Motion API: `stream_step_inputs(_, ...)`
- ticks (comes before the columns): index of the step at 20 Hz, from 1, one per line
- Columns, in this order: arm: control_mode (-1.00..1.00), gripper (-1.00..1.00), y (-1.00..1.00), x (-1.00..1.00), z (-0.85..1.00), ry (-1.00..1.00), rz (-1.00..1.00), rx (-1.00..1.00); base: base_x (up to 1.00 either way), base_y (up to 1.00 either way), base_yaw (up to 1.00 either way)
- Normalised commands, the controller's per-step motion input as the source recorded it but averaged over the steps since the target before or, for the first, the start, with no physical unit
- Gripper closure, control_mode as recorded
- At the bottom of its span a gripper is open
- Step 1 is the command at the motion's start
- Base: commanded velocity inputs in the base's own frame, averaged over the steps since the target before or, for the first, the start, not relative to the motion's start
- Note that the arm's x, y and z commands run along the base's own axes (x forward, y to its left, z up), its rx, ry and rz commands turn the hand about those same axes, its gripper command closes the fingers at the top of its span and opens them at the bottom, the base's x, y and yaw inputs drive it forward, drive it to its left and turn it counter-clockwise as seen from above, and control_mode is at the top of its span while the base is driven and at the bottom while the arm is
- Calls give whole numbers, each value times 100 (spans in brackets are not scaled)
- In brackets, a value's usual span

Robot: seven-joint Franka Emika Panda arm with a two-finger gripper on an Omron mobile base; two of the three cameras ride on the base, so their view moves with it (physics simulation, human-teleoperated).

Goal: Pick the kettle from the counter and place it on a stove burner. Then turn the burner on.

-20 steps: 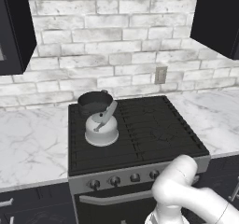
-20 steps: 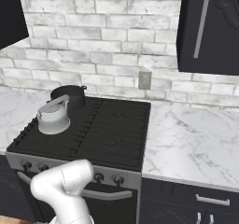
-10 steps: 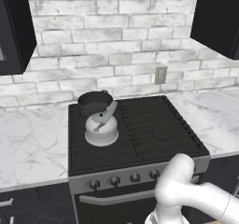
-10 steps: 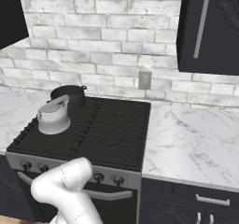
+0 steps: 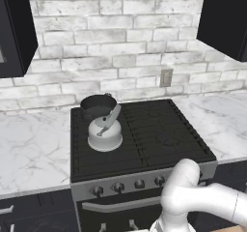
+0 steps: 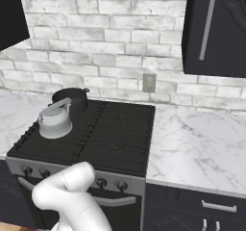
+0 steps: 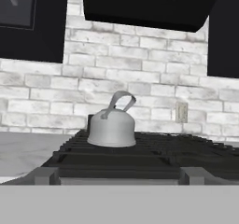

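Note:
The silver-white kettle (image 5: 105, 133) (image 6: 55, 122) stands upright on the front-left stove burner (image 5: 94, 154) of the black cooktop, its grey handle slanting up toward the back. In the hand view the kettle (image 7: 112, 125) is straight ahead at grate level, with brick wall behind it. White marble counter (image 5: 30, 145) (image 6: 202, 146) lies on both sides of the stove. My arm's white elbow (image 5: 185, 190) (image 6: 67, 189) is folded low in front of the oven.
A dark round pot (image 5: 98, 105) (image 6: 72, 97) sits on the back-left burner, just behind the kettle. Small dark knobs (image 5: 139, 183) (image 6: 101, 182) line the silver front panel. The right-hand burners (image 5: 166, 139) are bare. Black cabinets hang at the upper left and right.
The arm's white elbow has shifted slightly in front of the oven. The kettle and the pot have not moved.

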Motion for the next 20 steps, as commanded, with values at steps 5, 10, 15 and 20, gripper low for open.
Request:
stream_step_inputs(5, -100, -100, 0, 36, -6, 0, 0, 0, 0, 0, 0)
stream_step_inputs(10, -100, -100, 0, 43, -7, 0, 0, 0, 0, 0, 0)
stream_step_inputs(15, -100, -100, 0, 39, -10, 0, 0, 0, 0, 0, 0)
stream_step_inputs(20, -100, -100, 0, 24, -16, 0, 0, 0, 0, 0, 0)
